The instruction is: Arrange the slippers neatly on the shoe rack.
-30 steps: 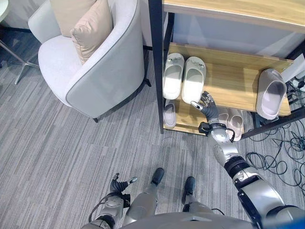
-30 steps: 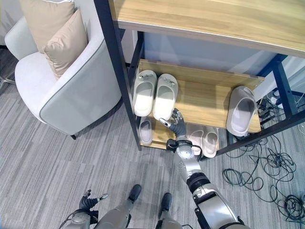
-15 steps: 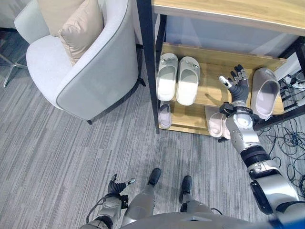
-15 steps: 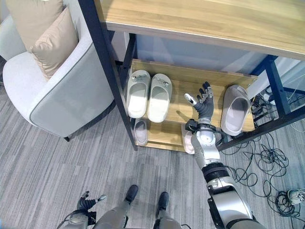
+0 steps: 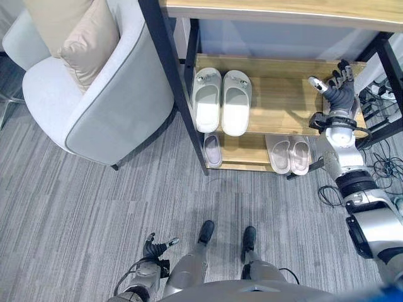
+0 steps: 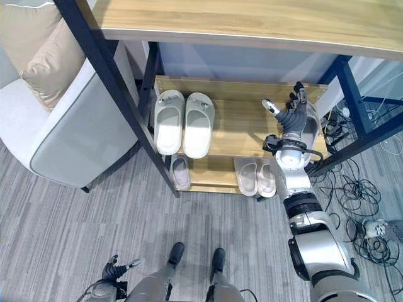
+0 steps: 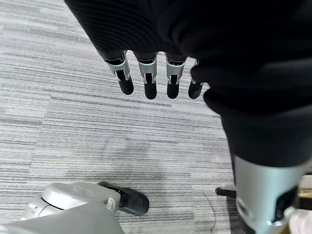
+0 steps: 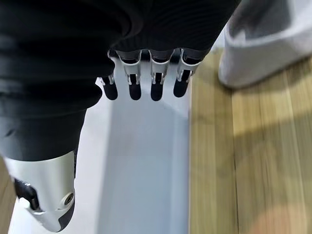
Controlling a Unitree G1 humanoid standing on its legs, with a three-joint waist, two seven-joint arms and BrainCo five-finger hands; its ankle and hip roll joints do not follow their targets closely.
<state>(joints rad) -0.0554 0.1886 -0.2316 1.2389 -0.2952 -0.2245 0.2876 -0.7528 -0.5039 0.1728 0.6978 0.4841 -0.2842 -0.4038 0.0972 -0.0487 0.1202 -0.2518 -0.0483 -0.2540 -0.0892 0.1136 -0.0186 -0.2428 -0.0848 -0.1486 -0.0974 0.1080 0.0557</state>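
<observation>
A white pair of slippers [image 5: 207,100] lies side by side at the left end of the rack's middle shelf [image 5: 277,104]. My right hand [image 5: 340,97] is raised at the shelf's right end, open, with its fingers spread and nothing in them. A pale grey slipper [image 8: 263,44] lies on the wood beneath that hand, apart from it. On the bottom shelf lie a single greyish slipper [image 5: 213,151] on the left and a pink pair [image 5: 289,154] on the right. Down by my side, my left hand [image 5: 154,247] hangs open over the carpet.
A grey armchair [image 5: 94,107] with beige cushions stands close to the rack's left dark post [image 5: 173,82]. The rack's wooden top board [image 6: 252,25] overhangs the shelves. Loose cables [image 6: 356,207] lie on the carpet to the right of the rack.
My right hand has gone from the heel of the right white slipper along the middle shelf to its right end, staying open. The camera has shifted too.
</observation>
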